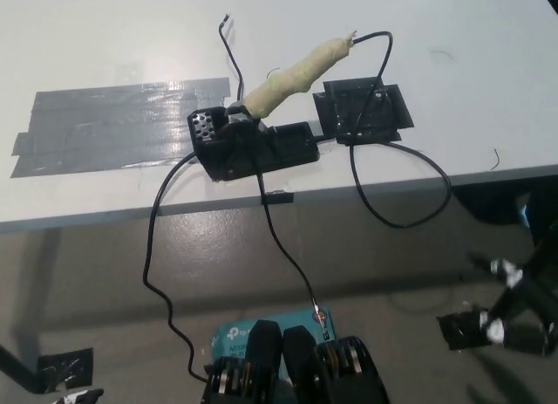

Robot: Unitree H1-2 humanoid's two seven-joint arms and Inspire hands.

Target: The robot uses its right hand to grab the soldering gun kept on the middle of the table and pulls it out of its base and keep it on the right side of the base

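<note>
1. At the lower right of the head view, below the table edge, the black right hand [510, 304] sits well apart from the soldering gun; only dark shapes with small white patches show, partly cut off by the frame edge, so whether its fingers are spread or curled cannot be told.
2. Left hand [74, 395]: only a white sliver at the bottom-left edge, nearly all cut off; fingers not readable.
3. Soldering gun [292, 77]: handle wrapped in pale yellow-green material, lying tilted, its lower end seated in the black base [253, 147] and its upper end pointing up and right. Still in the base; neither hand touches it.
4. The base stands near the table's front edge, about mid-table. A perforated light patch shows on its upper-left corner; further detail is too dark to make out.
5. Just right of the base, a patch of black tape [362, 112] is stuck on the white table [105, 37]; a black cable [410, 203] loops from it over the table edge and back.
6. Left of the base, a broad strip of grey tape [105, 129] lies flat on the tabletop.
7. Two more black wires drop from the base over the front edge toward the floor [105, 282]; one short wire end curls up behind the base.
8. A teal box [240, 338] on the floor is partly hidden.
</note>
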